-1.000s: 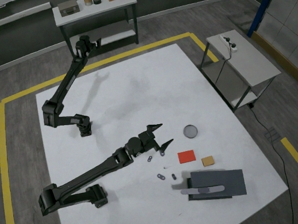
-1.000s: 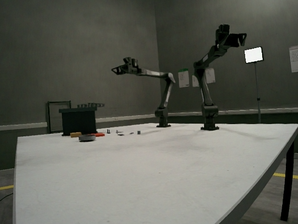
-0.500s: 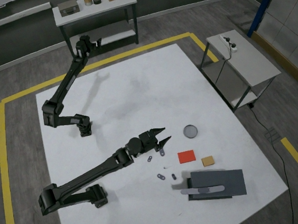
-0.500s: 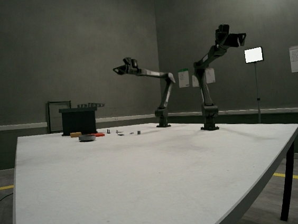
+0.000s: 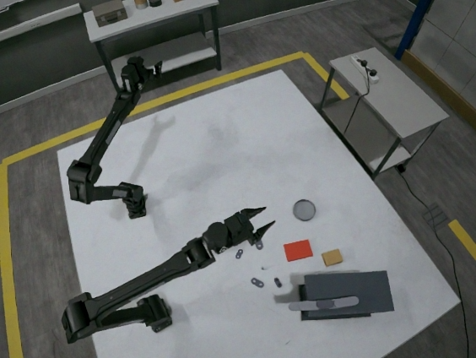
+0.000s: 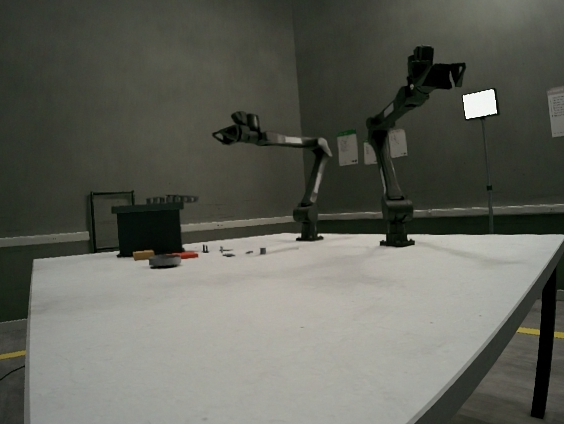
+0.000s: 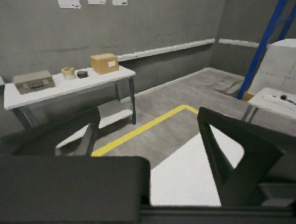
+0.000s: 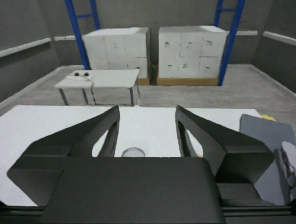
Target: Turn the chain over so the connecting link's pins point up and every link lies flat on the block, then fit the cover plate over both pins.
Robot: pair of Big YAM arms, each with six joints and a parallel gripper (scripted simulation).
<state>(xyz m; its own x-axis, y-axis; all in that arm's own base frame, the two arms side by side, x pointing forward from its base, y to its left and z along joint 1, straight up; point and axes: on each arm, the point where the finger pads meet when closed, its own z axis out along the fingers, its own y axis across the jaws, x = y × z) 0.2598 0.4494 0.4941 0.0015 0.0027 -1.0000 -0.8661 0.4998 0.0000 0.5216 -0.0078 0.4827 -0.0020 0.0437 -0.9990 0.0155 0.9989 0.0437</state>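
Observation:
The grey chain lies along the top of the dark block, and one end sticks out past the block's edge. Its pin direction is too small to tell. Small two-hole plates and a small dark part lie on the table beside the block; which is the cover plate is unclear. My right gripper is partly open and empty, raised above the table. My left gripper is wide open and empty, high up and far from the block.
A red block, a yellow block and a round grey dish are on the table near the dark block. Another two-hole plate lies beneath my right gripper in the top view. A tiny part lies among the plates.

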